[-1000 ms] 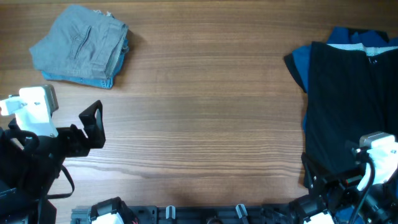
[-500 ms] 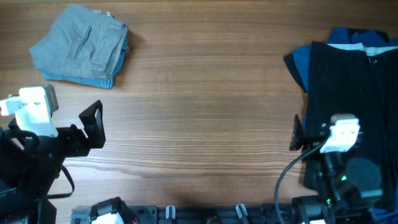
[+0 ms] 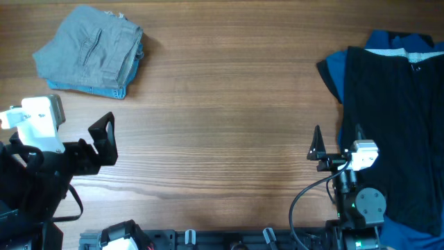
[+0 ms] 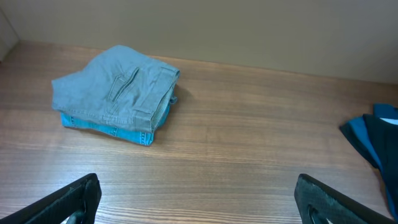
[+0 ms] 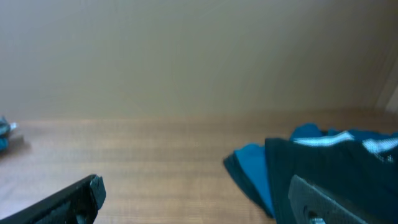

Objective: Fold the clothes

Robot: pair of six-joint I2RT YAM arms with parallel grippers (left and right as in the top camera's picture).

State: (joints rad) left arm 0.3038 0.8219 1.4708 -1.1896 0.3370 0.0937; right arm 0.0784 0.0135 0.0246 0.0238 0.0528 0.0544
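Wood table (image 3: 229, 104): grey shorts (image 3: 89, 47) atop denim shorts (image 3: 104, 90).

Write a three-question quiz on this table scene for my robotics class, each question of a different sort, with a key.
1. True or false: the grey shorts lie folded on top of the light-blue denim shorts.
2. Seen from overhead, the right gripper is at: A) the grey shorts; B) the left edge of the black garment; C) the denim shorts.
3. Short answer: which gripper, if any, holds cloth?

Key
1. True.
2. B.
3. Neither: the left gripper and the right gripper are both open and empty.
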